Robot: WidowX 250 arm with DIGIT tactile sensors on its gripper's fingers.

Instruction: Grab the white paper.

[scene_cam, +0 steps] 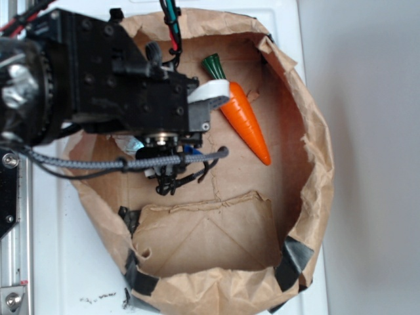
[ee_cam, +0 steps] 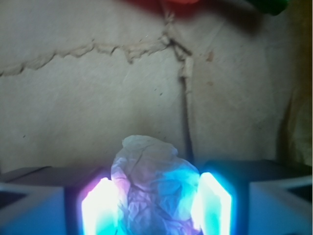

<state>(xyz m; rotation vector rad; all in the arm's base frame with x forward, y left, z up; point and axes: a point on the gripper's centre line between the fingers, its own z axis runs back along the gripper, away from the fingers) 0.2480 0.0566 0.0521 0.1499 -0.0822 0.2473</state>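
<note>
The white paper (ee_cam: 154, 171) is a crumpled off-white ball lying on the brown bag floor. In the wrist view it fills the gap between my two glowing pads (ee_cam: 100, 208), lit blue and violet, and both pads press against its sides. My gripper (ee_cam: 157, 196) is shut on it. In the exterior view my gripper (scene_cam: 161, 141) points down into the left half of the bag, and the black arm hides the paper almost entirely.
An orange carrot (scene_cam: 246, 121) with a green top lies just right of the gripper inside the brown paper bag (scene_cam: 308, 151). The bag's rolled walls ring the space, and a folded flap (scene_cam: 210, 226) covers the front. Grey and black cables (scene_cam: 177, 161) hang under the arm.
</note>
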